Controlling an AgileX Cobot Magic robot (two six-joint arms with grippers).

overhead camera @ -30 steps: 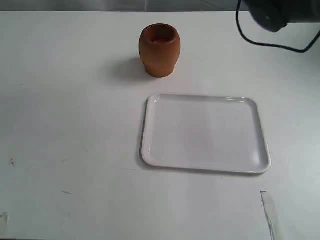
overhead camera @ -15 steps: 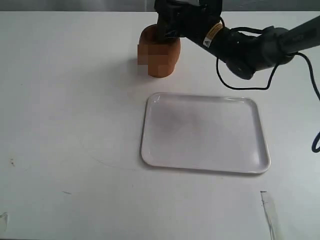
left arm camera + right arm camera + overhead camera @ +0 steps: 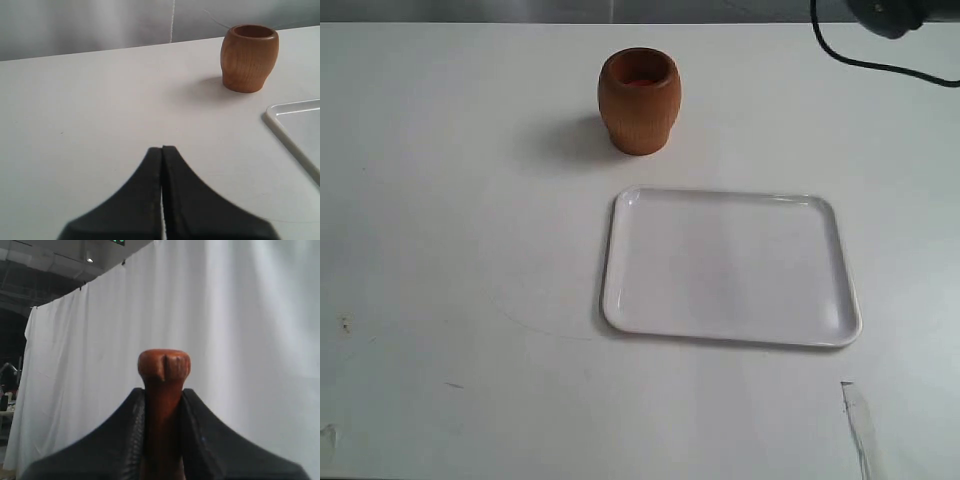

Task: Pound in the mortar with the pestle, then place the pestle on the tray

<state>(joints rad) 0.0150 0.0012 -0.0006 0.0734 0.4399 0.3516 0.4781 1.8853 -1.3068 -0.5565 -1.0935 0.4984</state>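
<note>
The light-brown barrel-shaped mortar (image 3: 639, 101) stands upright at the back of the white table, its reddish inside showing; the left wrist view has the mortar (image 3: 249, 58) too. The white tray (image 3: 730, 266) lies flat in front of it, holding nothing, and its corner (image 3: 295, 122) shows in the left wrist view. My right gripper (image 3: 163, 392) is shut on the dark reddish-brown pestle (image 3: 163, 380), whose knob sticks out past the fingertips toward a white curtain. In the exterior view only a bit of the right arm (image 3: 895, 12) shows at the top right corner. My left gripper (image 3: 162, 149) is shut, holding nothing, low over the table.
A black cable (image 3: 880, 65) loops down from the right arm at the back right. A strip of clear tape (image 3: 857, 425) lies on the table near the front right. Small marks dot the table at the front left.
Half a second ago the right arm reached over the mortar; now it has pulled back up to the top right corner, out of the scene. Mortar and tray have not moved.
</note>
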